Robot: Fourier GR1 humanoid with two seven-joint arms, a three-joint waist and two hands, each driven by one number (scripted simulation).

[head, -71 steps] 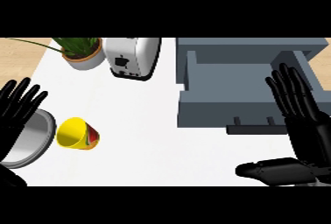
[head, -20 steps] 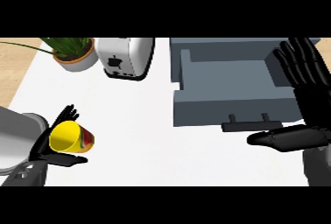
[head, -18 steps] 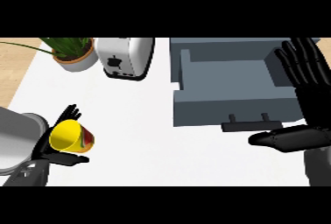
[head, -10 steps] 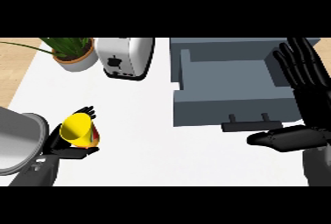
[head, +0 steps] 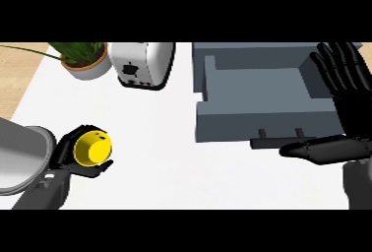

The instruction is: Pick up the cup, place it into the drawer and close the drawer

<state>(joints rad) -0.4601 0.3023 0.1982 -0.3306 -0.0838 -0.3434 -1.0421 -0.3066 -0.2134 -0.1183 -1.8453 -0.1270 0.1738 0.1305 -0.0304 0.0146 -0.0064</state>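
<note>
The yellow cup [head: 93, 147] is at the lower left of the head view, its mouth turned up toward me. My left hand [head: 67, 152] is shut on it, fingers curled round its far side and thumb under it. The grey drawer [head: 254, 88] stands pulled out at the upper right, its inside bare, with a dark handle [head: 280, 141] on its front. My right hand [head: 347, 118] is open at the right edge, fingers straight over the drawer's right wall and thumb lying by the handle.
A white toaster [head: 141, 64] and a potted plant [head: 83, 59] stand at the back of the white counter [head: 152, 123]. A grey metal bowl [head: 18, 155] sits at the left edge, right beside my left hand.
My left hand has closed round the cup and tipped it, so its open mouth now faces up. The right hand has stayed in place.
</note>
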